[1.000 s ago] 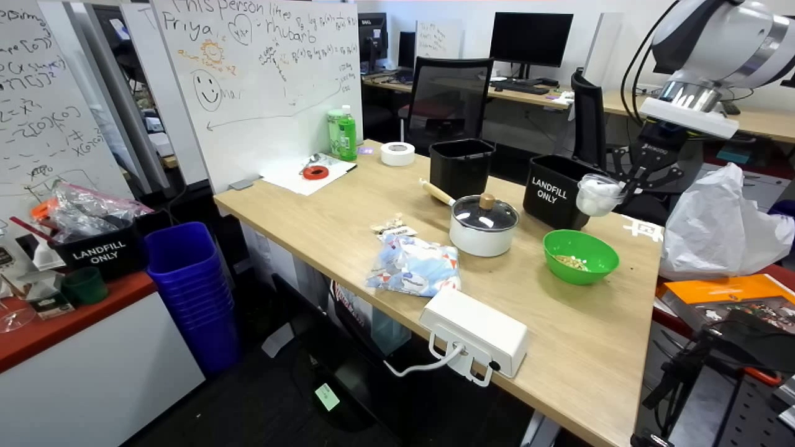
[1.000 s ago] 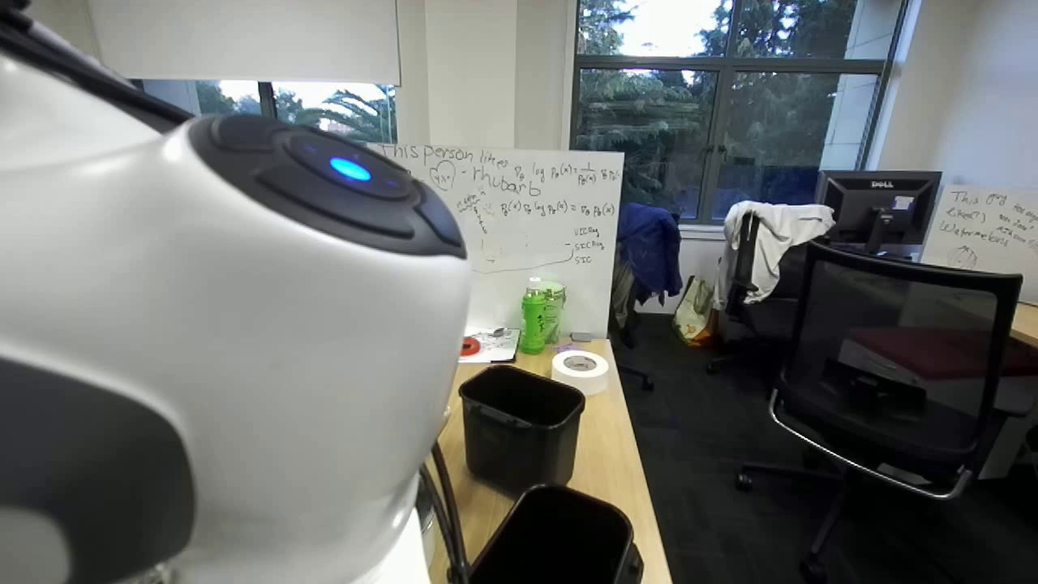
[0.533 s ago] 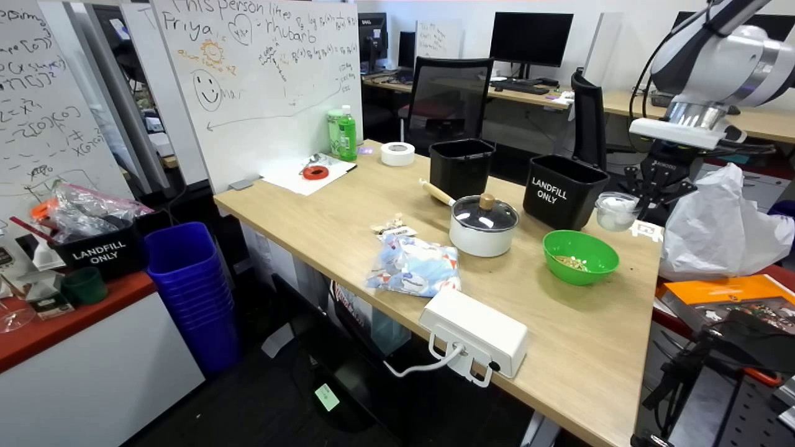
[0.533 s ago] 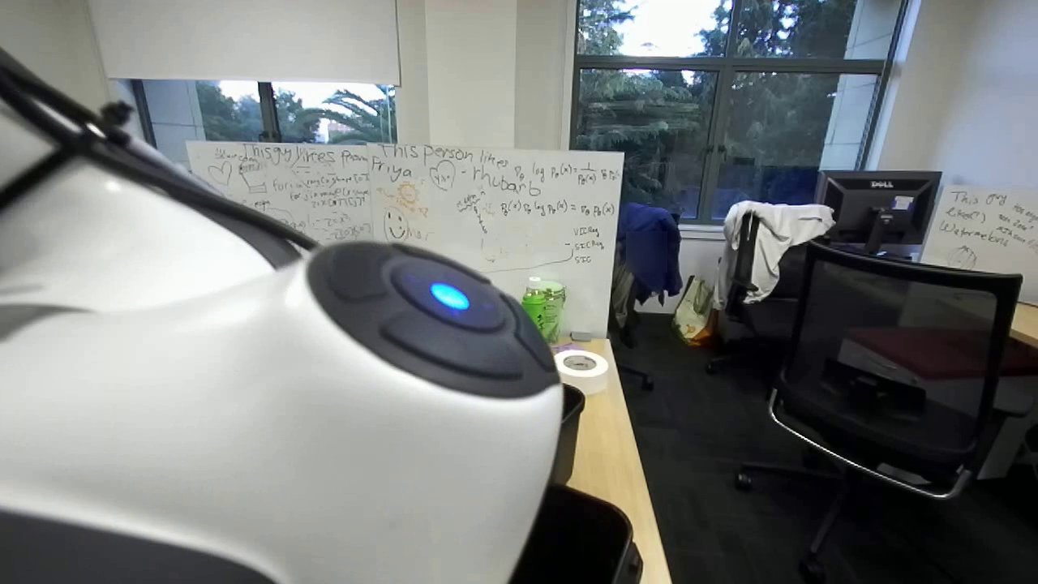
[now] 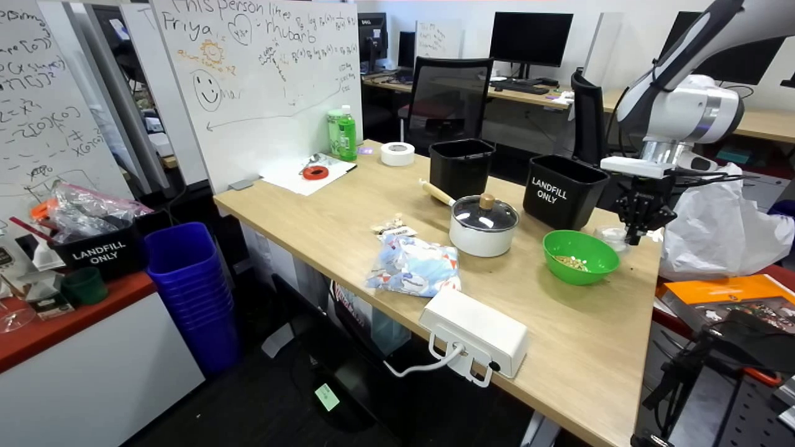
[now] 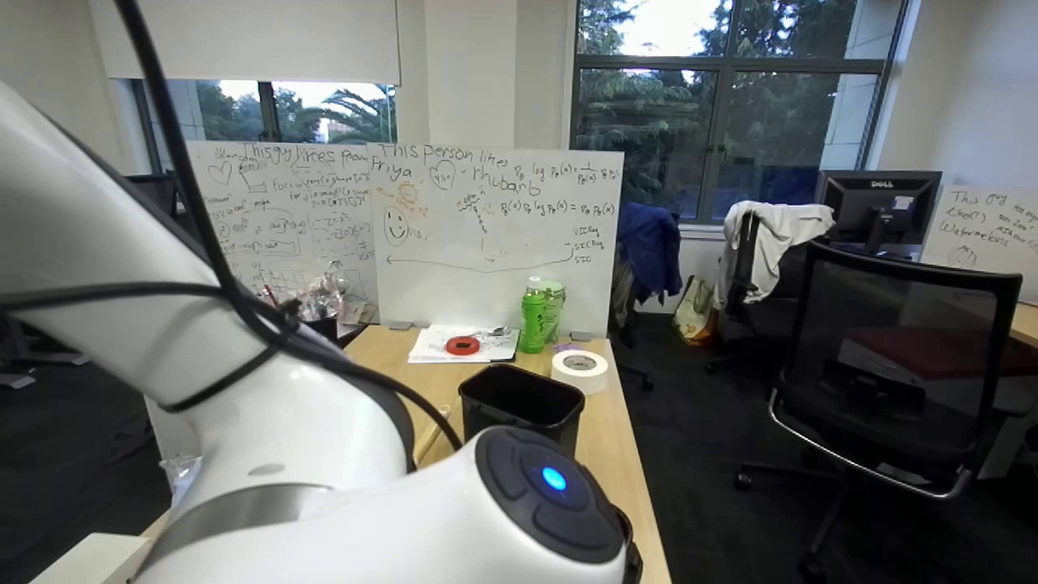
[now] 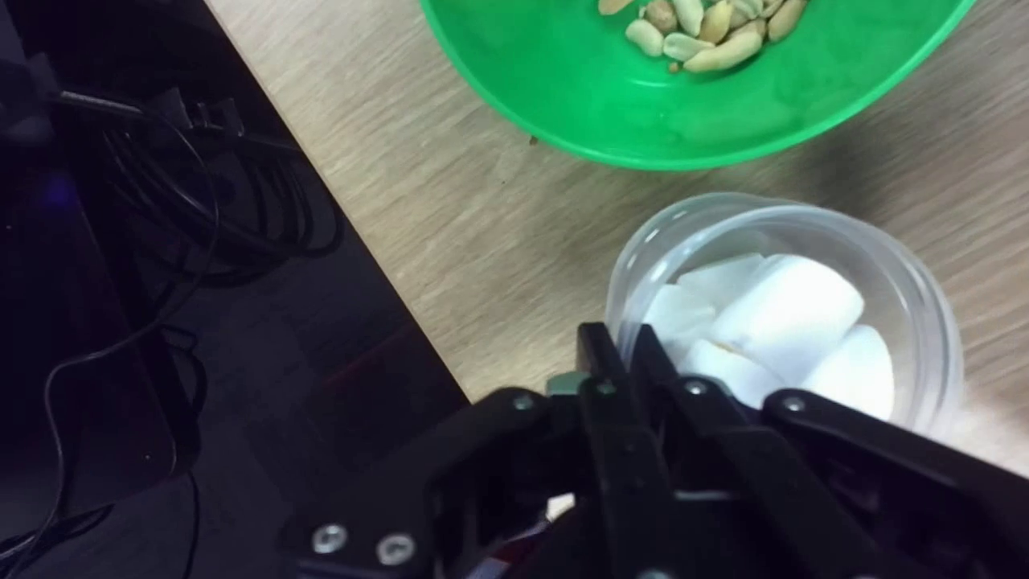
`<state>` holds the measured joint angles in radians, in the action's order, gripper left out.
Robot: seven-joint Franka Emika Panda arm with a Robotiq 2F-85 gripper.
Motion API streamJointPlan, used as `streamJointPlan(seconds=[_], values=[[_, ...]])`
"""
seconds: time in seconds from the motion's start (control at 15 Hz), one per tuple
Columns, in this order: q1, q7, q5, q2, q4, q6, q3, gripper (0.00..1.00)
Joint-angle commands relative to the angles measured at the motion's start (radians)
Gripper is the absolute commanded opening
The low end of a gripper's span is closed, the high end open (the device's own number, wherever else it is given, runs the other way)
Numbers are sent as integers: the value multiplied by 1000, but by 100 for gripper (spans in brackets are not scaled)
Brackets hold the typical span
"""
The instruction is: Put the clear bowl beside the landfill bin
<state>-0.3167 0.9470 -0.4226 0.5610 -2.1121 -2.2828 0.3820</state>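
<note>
lowered the gripper (image 7: pixel 618 334) and the clear bowl (image 7: pixel 884 289) since the earlier frame. pinching the near rim of this bowl; holding it, with white pieces (image 7: pixel 792 314) inside, beside but apart from the green bowl (image 7: pixel 707 133) of peanuts (image 7: pixel 723 53), and near the landfill bin (image 5: pixel 564 200).

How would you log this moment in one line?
claw: closed on rim of clear bowl | contents: white pieces | position: beside green bowl, near landfill bin | table contact: unclear | release: not yet

Clear, perhaps whitish bowl (image 7: pixel 908 310)
</note>
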Motion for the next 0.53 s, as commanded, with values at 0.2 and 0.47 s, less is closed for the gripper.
streamJointPlan(seconds=[0.2,0.47], values=[[-28,48,-6,42,66,70,-23,46],[-30,24,-14,11,55,77,-41,74]])
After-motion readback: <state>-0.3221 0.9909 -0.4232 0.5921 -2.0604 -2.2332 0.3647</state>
